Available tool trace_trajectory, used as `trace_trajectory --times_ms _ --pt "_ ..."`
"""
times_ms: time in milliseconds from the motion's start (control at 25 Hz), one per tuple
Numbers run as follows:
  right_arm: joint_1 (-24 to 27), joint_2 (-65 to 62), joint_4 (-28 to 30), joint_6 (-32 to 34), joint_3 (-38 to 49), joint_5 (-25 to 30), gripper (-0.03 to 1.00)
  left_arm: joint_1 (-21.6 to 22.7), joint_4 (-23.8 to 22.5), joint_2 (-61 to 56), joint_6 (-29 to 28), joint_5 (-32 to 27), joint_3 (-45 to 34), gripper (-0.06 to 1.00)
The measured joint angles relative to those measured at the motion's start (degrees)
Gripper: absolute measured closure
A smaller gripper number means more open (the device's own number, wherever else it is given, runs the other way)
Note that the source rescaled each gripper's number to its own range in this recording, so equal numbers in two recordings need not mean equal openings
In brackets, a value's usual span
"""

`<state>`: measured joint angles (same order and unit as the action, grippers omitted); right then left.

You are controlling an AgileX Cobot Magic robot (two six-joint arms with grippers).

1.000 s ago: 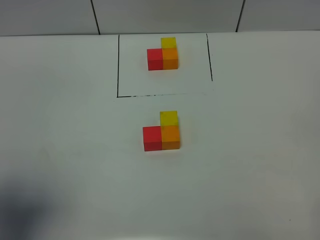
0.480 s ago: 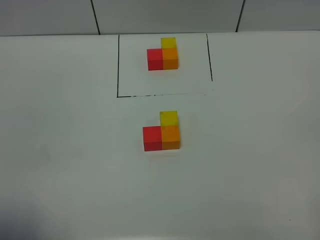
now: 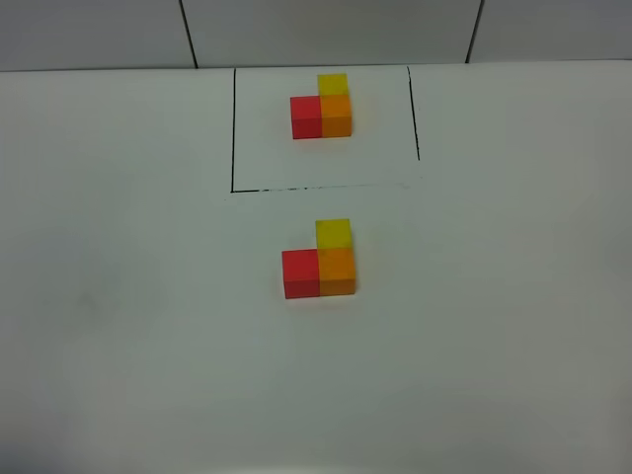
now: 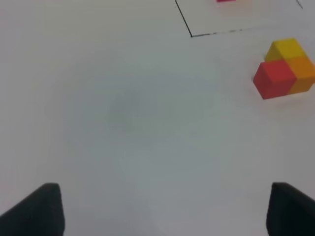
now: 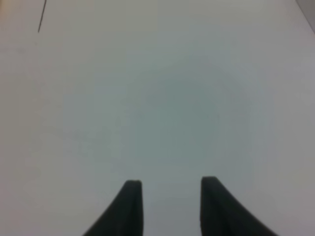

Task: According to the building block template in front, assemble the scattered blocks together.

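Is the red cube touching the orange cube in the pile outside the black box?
Touching. The exterior high view shows the red cube flush against the orange cube, with no table showing between them.

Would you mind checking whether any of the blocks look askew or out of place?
Nothing stands out. The loose blocks sit joined in an L of red, orange and yellow, matching the framed template, and nothing looks tilted, gapped or damaged.

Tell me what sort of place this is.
Probably a lab test bench: a bare white table, a hand-drawn black rectangle framing a block template, and a matching assembled cube trio below it, with a plain panelled wall behind.
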<state>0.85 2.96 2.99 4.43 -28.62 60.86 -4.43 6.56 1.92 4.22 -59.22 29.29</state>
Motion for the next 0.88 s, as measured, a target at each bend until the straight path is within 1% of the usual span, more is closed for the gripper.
trace_trajectory --times_ms 120,320,480,880 --pt "0.0 0.0 0.0 0.0 0.0 0.0 0.97 0.0 -0.1 -2.0 -0.1 -0.4 -0.4 0.15" --pt "0.0 0.0 0.0 0.0 0.0 0.0 0.97 0.0 -0.1 -2.2 -0.1 -0.4 -0.4 0.27" --pt "0.0 0.0 0.0 0.0 0.0 0.0 0.97 0.0 -0.1 -2.2 -0.1 -0.4 -0.4 0.33" --pt "0.0 0.0 0.0 0.0 0.0 0.0 0.97 0.0 -0.1 -2.2 -0.2 -0.4 -0.4 0.36"
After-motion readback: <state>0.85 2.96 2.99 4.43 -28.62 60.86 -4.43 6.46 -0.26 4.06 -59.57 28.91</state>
